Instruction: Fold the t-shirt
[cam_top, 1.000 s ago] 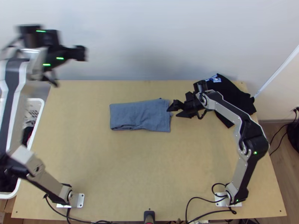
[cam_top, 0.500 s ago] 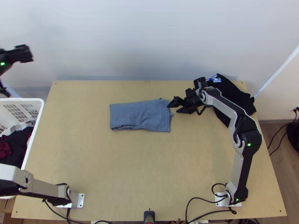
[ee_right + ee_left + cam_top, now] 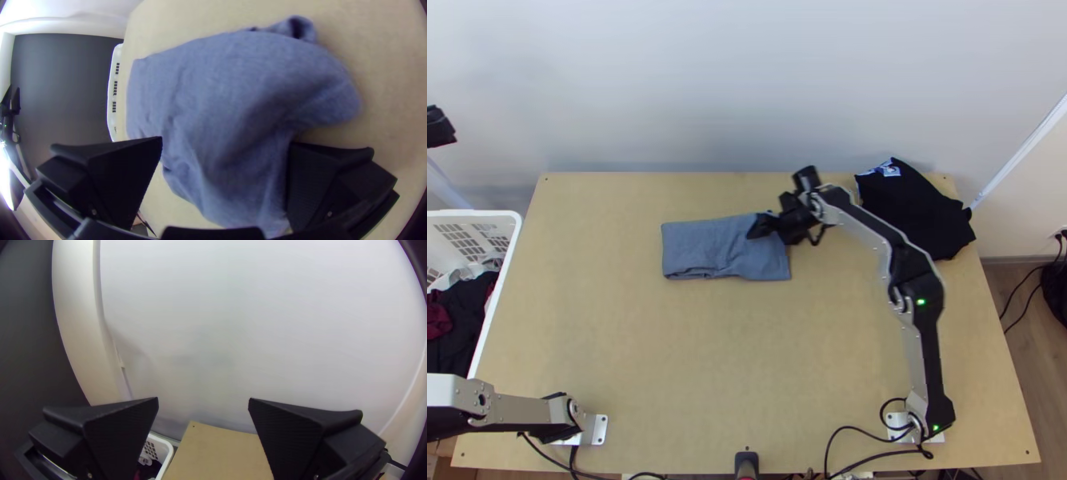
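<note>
By the right arm's wide-open black plastic pincer (image 3: 224,144), nothing is gripped; the folded blue-grey cloth t-shirt (image 3: 249,75) is laid lengthwise leftward, its near end straddled.

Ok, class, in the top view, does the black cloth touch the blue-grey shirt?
No, the black cloth lies at the table's far right corner, apart from the folded blue-grey shirt.

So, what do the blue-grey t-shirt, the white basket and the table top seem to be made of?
The blue-grey t-shirt looks like matt fabric, perhaps cotton: it creases and drapes. The white basket seems smooth moulded plastic, with regular slots through its wall. The table top looks like matt wood or board, from its even tan colour.
</note>
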You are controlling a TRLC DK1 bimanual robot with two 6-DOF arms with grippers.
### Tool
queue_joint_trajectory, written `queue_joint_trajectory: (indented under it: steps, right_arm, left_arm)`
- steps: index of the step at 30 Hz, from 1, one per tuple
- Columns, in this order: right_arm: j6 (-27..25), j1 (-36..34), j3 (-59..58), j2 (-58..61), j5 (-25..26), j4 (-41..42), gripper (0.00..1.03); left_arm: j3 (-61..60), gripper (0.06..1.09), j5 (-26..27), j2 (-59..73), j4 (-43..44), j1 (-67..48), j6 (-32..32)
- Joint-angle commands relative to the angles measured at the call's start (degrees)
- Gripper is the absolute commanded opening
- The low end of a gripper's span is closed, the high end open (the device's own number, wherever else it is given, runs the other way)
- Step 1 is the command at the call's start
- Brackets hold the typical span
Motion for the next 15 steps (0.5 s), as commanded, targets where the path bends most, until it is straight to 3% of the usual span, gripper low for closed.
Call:
queue_joint_trajectory:
  steps: [1,6,7,8,10,15]
  right_arm:
    - [3.58,1.64,5.9,3.37,-0.25,-2.3,0.99]
    - [7.1,1.38,9.77,4.52,-3.33,-2.92,0.99]
    - [7.01,1.29,10.04,4.43,-3.33,-3.44,0.9]
    - [7.1,1.2,10.21,4.17,-3.33,-4.32,0.74]
    - [7.01,0.76,9.42,2.85,-2.54,-4.41,0.04]
    - [6.75,0.41,5.64,-1.9,-2.36,-4.41,0.03]
  left_arm:
    - [-0.43,1.04,-0.11,-2.16,-0.45,0.96,1.51]
    - [-0.43,1.04,-0.11,-2.95,-0.54,1.49,2.12]
    - [-0.43,1.04,-0.11,-3.04,-0.63,1.58,2.12]
    - [-0.43,1.04,-0.02,-3.12,-0.72,1.84,2.12]
    - [-0.43,1.04,-0.02,-3.12,-0.89,2.1,2.12]
    - [-0.43,1.04,-0.02,-3.21,-1.16,2.19,2.12]
